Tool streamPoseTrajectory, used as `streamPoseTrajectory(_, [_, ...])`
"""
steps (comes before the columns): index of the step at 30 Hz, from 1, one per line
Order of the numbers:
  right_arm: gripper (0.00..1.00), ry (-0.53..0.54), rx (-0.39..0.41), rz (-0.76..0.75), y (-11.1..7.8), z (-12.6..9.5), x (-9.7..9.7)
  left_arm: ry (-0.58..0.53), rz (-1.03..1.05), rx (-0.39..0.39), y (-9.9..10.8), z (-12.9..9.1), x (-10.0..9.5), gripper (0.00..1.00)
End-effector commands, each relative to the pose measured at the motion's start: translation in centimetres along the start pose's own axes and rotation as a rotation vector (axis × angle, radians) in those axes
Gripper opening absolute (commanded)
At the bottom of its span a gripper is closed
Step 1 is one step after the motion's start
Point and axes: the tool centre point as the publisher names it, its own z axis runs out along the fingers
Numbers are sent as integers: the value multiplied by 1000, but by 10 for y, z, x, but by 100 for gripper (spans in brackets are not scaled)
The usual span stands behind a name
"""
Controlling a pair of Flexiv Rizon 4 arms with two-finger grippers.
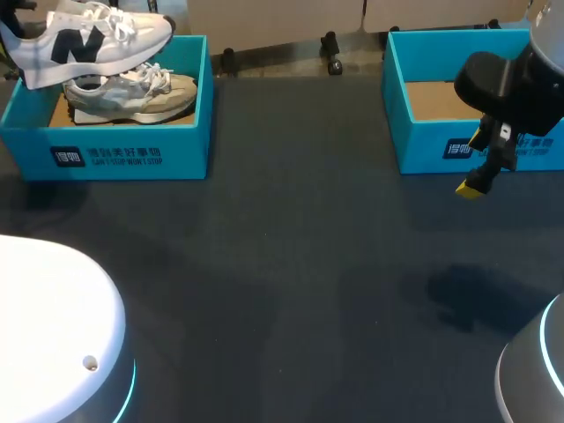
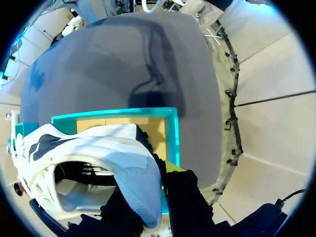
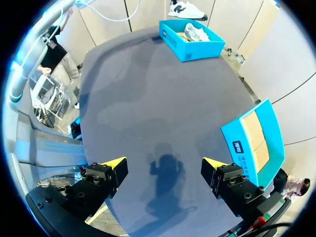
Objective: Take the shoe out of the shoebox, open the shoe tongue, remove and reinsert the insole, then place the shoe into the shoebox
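Shoe [image 1: 97, 40] above shoebox [image 1: 132, 157], gripped by left pincer [image 2: 154, 174].

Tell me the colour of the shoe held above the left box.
White shoe with a navy side mark; head view shows it best.

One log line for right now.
left gripper: shut on white shoe above left shoebox | second shoe: inside | right gripper: open, near right shoebox

A dark grey table [image 1: 291, 264] bears an open blue box [image 1: 423, 145] at its right.
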Motion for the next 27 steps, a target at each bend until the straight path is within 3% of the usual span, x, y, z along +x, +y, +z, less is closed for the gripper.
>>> streamPoseTrajectory(1, [100,2,4,1,2,1,-1,26,-40,-66,-32,-10,-11,0])
streamPoseTrajectory(18, [100,2,4,1,2,1,-1,37,-83,-52,-101,-16,-66,0])
streamPoseTrajectory(27, [100,2,4,1,2,1,-1,64,-63,-47,-142,-22,-105,0])
